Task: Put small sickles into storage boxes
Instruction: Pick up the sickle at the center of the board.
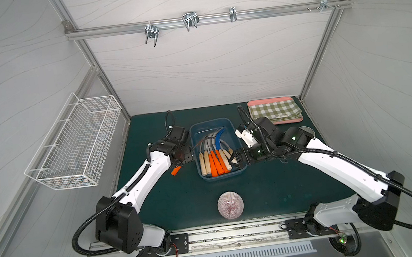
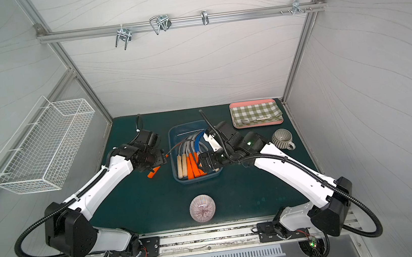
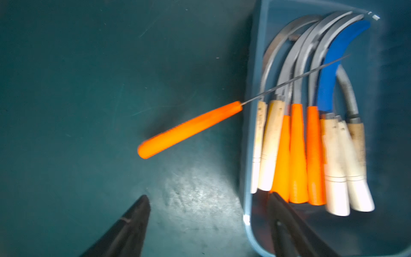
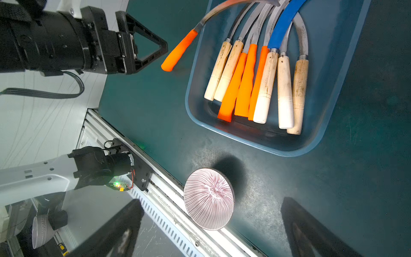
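Fanning across the blue tub (image 3: 248,155), eight sickles (image 3: 298,144) show curved grey blades, one blue. A ninth sickle (image 3: 189,130), orange-handled, crosses its rim. Left end effector (image 3: 209,195) and right end effector (image 4: 212,199) gape empty.

Left gripper (image 1: 186,155) at the dark blue tub's (image 1: 221,177) wall; orange-handled sickle (image 1: 175,171) just beside its fingers, blade crossing the rim. Right gripper (image 1: 235,159) at the opposite rim, fingers near the stored sickles' (image 1: 215,163) wooden handles.
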### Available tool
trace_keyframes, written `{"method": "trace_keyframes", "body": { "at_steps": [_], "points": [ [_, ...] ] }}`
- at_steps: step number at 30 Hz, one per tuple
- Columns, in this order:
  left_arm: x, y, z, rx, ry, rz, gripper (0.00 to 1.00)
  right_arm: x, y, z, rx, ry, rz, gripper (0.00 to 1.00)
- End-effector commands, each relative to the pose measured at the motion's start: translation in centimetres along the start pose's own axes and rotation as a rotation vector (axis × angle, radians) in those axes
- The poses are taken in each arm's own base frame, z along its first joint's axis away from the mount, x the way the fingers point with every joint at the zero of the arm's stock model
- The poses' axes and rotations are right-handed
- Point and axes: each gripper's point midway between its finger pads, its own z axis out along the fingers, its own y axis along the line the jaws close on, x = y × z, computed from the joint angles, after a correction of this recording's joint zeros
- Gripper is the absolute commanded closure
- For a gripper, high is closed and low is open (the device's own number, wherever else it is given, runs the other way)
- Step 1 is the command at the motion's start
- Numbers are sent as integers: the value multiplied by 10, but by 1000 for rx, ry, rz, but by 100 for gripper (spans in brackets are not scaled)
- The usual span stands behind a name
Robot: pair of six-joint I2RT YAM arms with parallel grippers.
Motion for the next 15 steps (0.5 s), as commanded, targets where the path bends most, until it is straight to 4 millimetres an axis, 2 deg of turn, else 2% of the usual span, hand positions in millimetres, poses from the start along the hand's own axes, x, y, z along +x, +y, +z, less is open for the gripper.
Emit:
{"method": "trace_keyframes", "body": {
  "at_steps": [1,5,15],
  "points": [
    [-4,-3,2,22,-45,132,13,3,-1,0,-8,6,-2,1],
    [2,-3,13,30,-52,252,5,3,0,1,-11,9,-1,1],
    [1,11,56,-21,-39,347,9,8,1,1,-20,30,1,1]
  ]
}}
